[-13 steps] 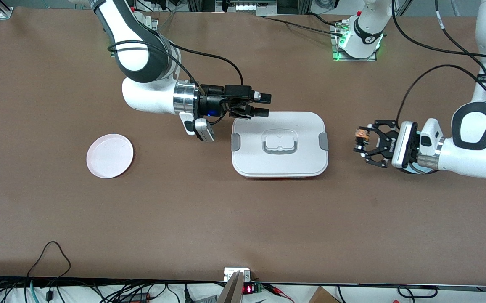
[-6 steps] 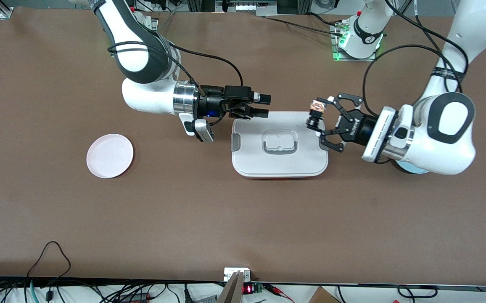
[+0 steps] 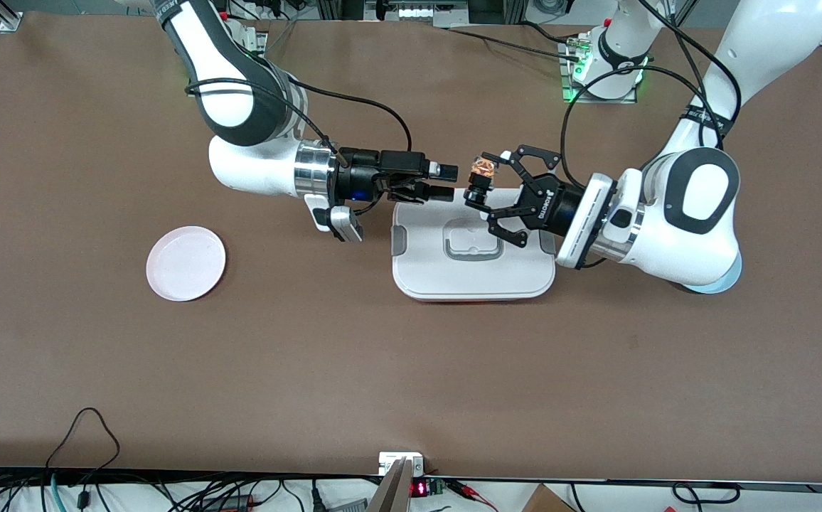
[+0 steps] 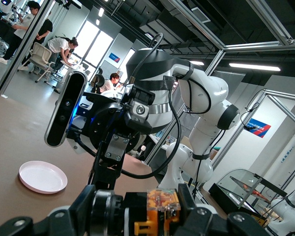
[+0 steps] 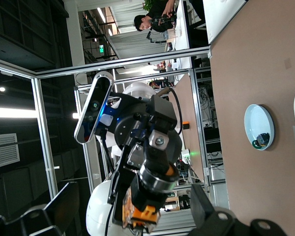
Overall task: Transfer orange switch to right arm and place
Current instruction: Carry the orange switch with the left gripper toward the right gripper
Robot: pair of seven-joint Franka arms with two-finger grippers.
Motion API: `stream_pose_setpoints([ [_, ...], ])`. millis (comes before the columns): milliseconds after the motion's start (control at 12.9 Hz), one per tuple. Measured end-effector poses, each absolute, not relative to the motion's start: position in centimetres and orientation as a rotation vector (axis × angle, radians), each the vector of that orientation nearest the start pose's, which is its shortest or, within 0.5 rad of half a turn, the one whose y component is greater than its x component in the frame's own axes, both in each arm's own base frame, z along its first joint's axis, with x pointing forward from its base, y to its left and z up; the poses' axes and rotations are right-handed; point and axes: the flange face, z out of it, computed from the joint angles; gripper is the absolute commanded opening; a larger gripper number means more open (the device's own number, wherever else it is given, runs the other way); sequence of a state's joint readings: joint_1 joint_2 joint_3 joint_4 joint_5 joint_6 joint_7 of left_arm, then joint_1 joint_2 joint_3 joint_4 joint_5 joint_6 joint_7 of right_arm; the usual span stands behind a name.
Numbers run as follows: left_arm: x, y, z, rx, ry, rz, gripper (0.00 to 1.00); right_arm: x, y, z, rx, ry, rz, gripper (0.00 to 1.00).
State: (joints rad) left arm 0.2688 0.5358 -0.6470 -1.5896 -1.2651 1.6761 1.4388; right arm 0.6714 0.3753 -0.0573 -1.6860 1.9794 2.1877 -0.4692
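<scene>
Gripping the orange switch (image 3: 481,175) over the closed white box (image 3: 473,274), the left gripper (image 3: 488,195) faces the right gripper (image 3: 446,182), parted.

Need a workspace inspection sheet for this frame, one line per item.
Surface: brown table, bare in front.
Job's things: orange switch held in the air over the white lidded box.
Clutter: pink plate toward the right arm's end; blue dish with a small item in it.
Claws: left claw shut on the switch; right claw open, facing it, over the box edge.
Cables: black leads on both arms.
Surroundings: people at desks.
</scene>
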Motion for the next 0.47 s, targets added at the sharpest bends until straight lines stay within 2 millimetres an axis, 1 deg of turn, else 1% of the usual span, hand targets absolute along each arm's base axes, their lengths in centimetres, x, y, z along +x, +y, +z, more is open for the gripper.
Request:
stream_pose_setpoints([
  [233,62.0,-26.6,43.9,1.275,-1.005,0.577,0.00,54.6,43.1,43.7,-1.552,0.255,0.085,1.00],
  [465,62.0,-29.0,43.2,1.282,-1.003,0.673,0.00,54.6,43.0,43.7,-1.533,0.351,0.178,1.00],
])
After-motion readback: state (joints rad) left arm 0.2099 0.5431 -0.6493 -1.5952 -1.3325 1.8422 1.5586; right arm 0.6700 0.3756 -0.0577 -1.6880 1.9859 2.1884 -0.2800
